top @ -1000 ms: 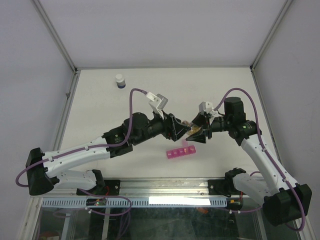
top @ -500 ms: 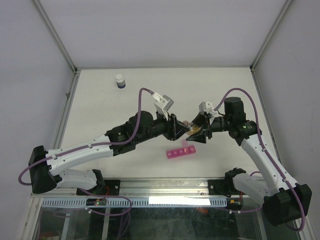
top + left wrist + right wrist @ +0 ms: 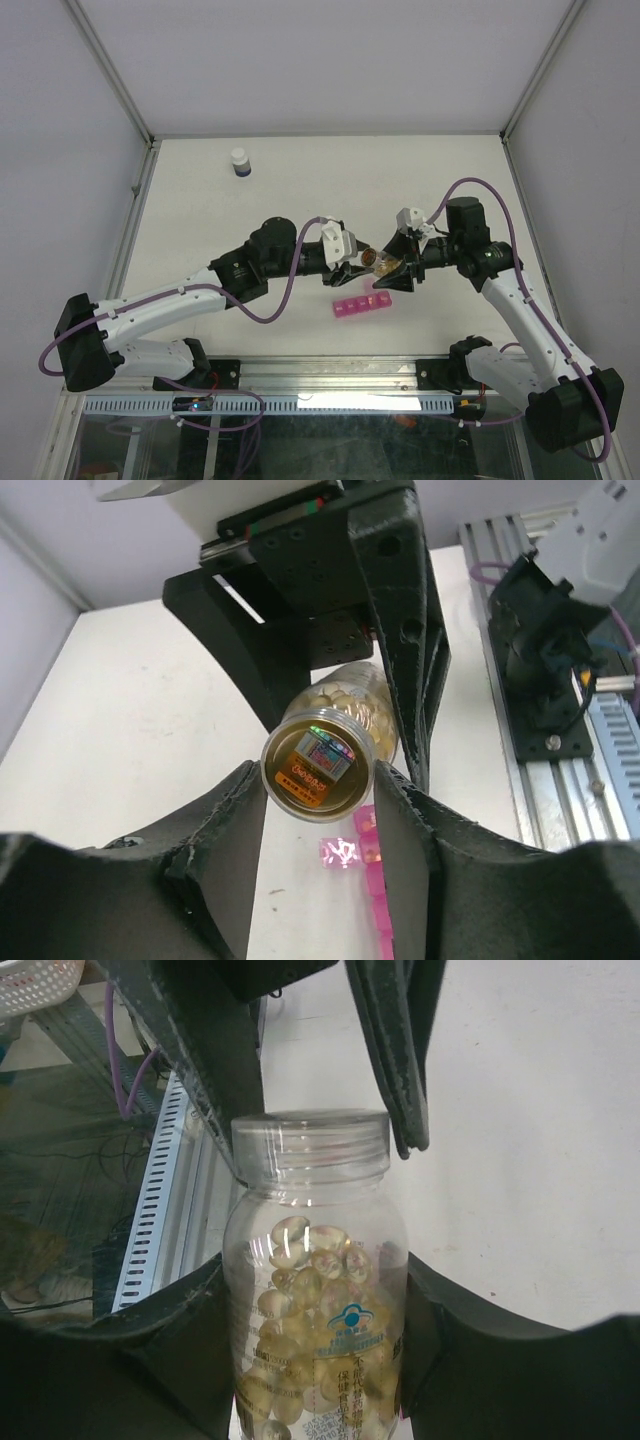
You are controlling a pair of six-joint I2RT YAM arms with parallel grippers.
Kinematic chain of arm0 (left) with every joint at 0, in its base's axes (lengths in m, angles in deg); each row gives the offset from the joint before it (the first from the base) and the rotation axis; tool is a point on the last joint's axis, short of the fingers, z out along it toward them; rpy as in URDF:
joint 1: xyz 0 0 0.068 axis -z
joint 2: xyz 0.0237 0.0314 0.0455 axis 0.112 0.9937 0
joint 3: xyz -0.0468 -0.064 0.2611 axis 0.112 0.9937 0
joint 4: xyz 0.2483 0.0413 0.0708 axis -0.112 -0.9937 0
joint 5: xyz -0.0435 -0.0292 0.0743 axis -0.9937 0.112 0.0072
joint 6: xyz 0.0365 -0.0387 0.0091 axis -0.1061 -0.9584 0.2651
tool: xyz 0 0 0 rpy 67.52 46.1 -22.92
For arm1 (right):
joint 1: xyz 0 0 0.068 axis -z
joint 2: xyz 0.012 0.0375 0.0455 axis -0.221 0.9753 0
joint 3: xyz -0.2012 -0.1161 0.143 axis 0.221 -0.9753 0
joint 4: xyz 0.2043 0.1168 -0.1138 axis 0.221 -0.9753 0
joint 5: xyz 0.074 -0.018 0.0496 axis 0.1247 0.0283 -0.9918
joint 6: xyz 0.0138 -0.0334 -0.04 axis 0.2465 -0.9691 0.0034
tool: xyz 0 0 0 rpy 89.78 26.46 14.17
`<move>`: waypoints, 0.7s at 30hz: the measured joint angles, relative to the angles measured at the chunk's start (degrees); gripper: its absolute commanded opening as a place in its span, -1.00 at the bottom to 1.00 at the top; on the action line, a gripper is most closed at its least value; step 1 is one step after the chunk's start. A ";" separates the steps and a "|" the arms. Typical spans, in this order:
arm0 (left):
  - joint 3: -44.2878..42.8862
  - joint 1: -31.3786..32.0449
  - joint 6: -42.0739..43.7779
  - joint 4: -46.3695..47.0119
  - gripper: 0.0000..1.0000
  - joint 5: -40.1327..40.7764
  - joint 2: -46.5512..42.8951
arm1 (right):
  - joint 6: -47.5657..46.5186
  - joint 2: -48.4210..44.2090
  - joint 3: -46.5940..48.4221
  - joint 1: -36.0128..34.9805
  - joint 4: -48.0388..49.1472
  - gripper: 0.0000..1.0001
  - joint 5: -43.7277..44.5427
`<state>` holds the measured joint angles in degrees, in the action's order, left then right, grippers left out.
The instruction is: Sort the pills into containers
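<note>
A clear pill bottle (image 3: 378, 262) full of yellow softgels hangs in the air between my two grippers, above the table. My right gripper (image 3: 393, 268) is shut on its body (image 3: 315, 1320). My left gripper (image 3: 352, 264) closes from the opposite side on its cap (image 3: 318, 763), with one finger (image 3: 400, 820) on each side of the lid. The bright-pink pill-box strip (image 3: 362, 303) lies on the table just below the bottle. It also shows in the left wrist view (image 3: 372, 870), with one lid (image 3: 340, 852) flipped open.
A white-capped dark bottle (image 3: 240, 162) stands at the far left of the table. A metal rail (image 3: 330, 372) runs along the near edge between the arm bases. White walls enclose the table on the left, back and right.
My left wrist has rolled, so its white camera housing swung from the top round to the side, and the left gripper has closed in on the cap. The right arm has barely moved.
</note>
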<state>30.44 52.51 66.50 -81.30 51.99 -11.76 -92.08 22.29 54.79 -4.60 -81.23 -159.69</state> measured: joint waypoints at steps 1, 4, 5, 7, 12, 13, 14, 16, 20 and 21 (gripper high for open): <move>-0.33 -1.31 1.73 0.00 0.19 -3.04 0.59 | 0.13 0.02 0.00 -0.02 0.11 -1.00 0.11; -1.11 -3.93 3.54 -0.85 0.69 -9.27 2.69 | 0.48 0.02 0.02 0.22 1.57 -1.00 0.46; -1.09 -4.31 3.43 -1.16 0.83 -10.40 3.30 | 0.52 0.02 0.02 0.28 2.10 -1.00 0.48; -0.76 -4.31 3.26 -1.18 0.98 -10.95 3.76 | 0.70 0.02 0.02 0.31 2.80 -1.00 0.50; 4.72 -4.31 1.42 4.26 0.98 -9.90 1.09 | 0.87 0.02 0.02 0.31 3.56 -1.00 0.50; 5.66 -4.31 1.09 4.81 0.98 -9.31 0.44 | 0.87 0.02 0.02 0.31 3.65 -1.00 0.50; 6.54 -4.31 0.39 5.38 0.98 -8.70 -0.31 | 0.87 0.02 0.02 0.31 3.67 -1.00 0.50; 8.04 -4.31 -1.42 6.80 0.98 -7.15 -1.84 | 0.87 0.02 0.02 0.31 3.69 -1.00 0.50; 11.26 -4.31 -9.25 10.49 0.98 -2.93 -5.42 | 0.85 0.02 0.02 0.31 3.69 -1.00 0.52; 12.15 -4.33 -11.91 11.45 0.98 -2.43 -6.47 | 0.87 0.02 0.02 0.31 3.69 -1.00 0.52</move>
<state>42.60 48.18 54.58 -69.85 49.57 -18.23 -91.20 22.31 54.81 -4.29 -77.54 -159.16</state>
